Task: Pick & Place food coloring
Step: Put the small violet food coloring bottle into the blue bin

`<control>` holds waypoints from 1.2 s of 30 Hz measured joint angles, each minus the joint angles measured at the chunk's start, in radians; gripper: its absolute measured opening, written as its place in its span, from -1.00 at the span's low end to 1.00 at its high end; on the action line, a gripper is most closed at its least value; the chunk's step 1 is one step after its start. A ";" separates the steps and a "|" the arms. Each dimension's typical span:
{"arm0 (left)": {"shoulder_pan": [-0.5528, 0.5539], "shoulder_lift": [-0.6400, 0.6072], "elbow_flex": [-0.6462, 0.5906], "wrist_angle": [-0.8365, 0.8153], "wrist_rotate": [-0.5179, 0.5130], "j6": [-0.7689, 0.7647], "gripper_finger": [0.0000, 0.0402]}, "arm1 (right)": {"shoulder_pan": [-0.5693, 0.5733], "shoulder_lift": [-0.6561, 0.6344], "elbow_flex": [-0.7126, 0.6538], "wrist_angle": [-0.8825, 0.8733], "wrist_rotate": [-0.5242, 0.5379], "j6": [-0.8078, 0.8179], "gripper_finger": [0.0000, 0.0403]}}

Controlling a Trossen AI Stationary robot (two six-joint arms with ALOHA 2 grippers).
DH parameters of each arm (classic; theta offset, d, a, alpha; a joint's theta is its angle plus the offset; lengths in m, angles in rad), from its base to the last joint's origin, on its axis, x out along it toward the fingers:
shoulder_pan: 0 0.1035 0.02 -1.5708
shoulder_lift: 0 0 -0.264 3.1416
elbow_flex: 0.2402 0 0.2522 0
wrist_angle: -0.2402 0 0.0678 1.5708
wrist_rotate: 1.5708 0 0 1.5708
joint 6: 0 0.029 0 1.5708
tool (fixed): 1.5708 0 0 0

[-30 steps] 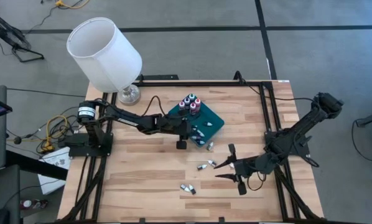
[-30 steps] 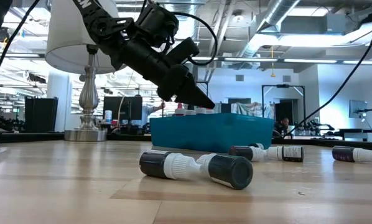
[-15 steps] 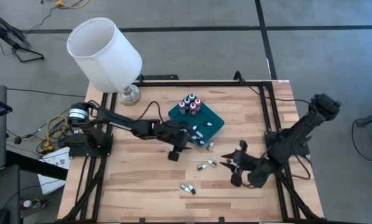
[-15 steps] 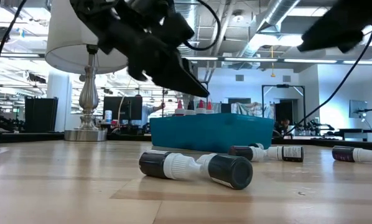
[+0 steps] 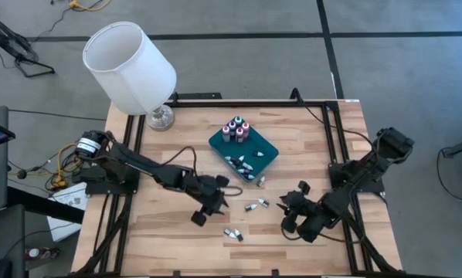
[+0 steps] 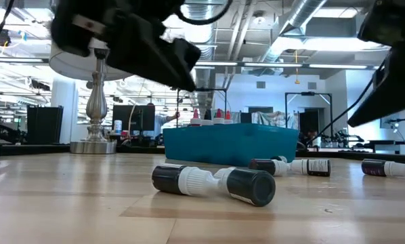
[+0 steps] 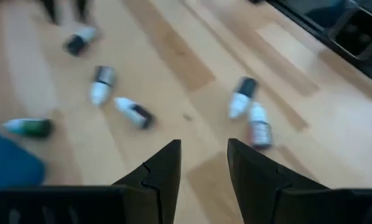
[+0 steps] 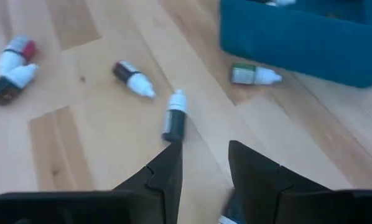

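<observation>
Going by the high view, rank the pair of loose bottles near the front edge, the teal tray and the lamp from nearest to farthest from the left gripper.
From the left gripper:
1. Pair of bottles, just beside it, toward the table's front.
2. Teal tray, farther back, mid-table.
3. Lamp, off the table's back left corner.

The worktop (image 5: 177, 247) is pale wood in butted planks with visible grain and a smooth, faint satin sheen. The food coloring bottles (image 6: 212, 183) look like glossy plastic, dark bodies catching light, with matt whitish caps. The teal tray (image 5: 271, 151) at 12 o'clock from them has matt, smooth plastic walls. The fingers (image 7: 164, 177) are matt black plastic. The lamp (image 5: 130, 66) carries a white cloth-like shade on a polished, shiny metal base.
</observation>
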 joint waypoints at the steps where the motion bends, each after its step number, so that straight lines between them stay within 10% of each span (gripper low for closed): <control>1: -0.014 0.001 -0.006 -0.003 -0.001 -0.004 -0.37 | 0.001 -0.001 0.000 -0.011 0.003 0.024 -0.40; 19: -0.115 0.001 -0.066 0.062 -0.034 -0.099 -0.37 | 0.005 0.109 0.000 -0.157 -0.097 0.347 0.09; 36: -0.116 0.001 -0.066 0.055 -0.060 -0.115 -0.37 | 0.005 0.209 0.004 -0.142 -0.066 0.387 -0.01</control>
